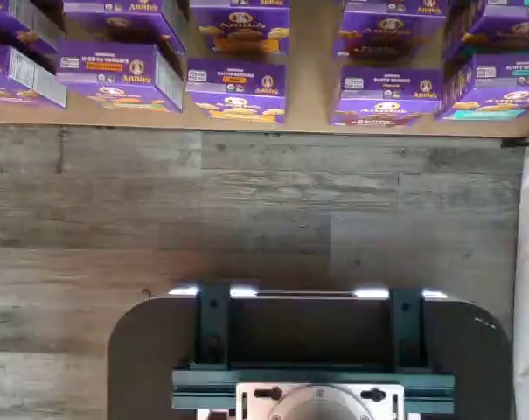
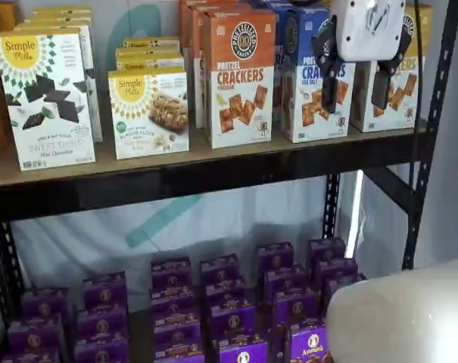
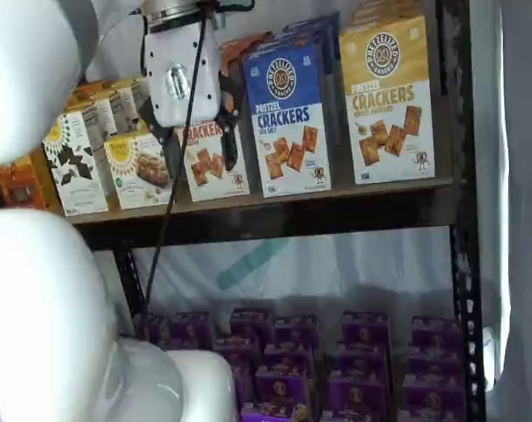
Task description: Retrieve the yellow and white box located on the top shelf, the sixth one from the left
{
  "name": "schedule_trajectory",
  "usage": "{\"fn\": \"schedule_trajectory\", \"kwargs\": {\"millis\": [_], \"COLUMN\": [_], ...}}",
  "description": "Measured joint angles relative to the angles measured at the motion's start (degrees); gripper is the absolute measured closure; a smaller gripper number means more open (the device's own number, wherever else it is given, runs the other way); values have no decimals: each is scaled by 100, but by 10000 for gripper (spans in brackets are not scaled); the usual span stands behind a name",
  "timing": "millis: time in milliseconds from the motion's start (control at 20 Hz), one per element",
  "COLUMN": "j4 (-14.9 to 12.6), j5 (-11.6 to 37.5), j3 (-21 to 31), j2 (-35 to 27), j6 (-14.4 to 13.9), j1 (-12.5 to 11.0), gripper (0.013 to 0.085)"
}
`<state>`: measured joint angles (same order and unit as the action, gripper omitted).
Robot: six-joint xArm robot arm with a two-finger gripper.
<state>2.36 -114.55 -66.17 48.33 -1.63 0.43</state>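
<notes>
Wrist view gives me only purple boxes (image 1: 236, 87) and floor; both shelf views show my gripper (image 2: 359, 89) released, fingers apart, before the pretzel cracker boxes on the top shelf (image 2: 176, 178).

"PRETZELIZED" and "CRACKERS" are read on the yellow and white box (image 3: 388, 98), blue-topped box (image 3: 287, 119) and orange-topped box (image 2: 240, 78). "Simple Mills" and "SWEET THINS" are printed on a white box (image 2: 47, 98). "Annie's" is marked on the purple boxes (image 1: 236, 89).
</notes>
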Motion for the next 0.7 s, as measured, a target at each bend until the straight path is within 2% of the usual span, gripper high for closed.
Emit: {"fn": "schedule_trajectory", "kwargs": {"millis": [100,200,450,600,700], "j4": [330,455,442,272,174], "j5": [271,348,363,449,554], "j3": [164,205,217,246,277], "j2": [177,221,217,210,200], "j6": [173,238,273,302,408], "j1": [-309,-406,-428,-389,-458], "gripper": [130,130,130,130,130]}}
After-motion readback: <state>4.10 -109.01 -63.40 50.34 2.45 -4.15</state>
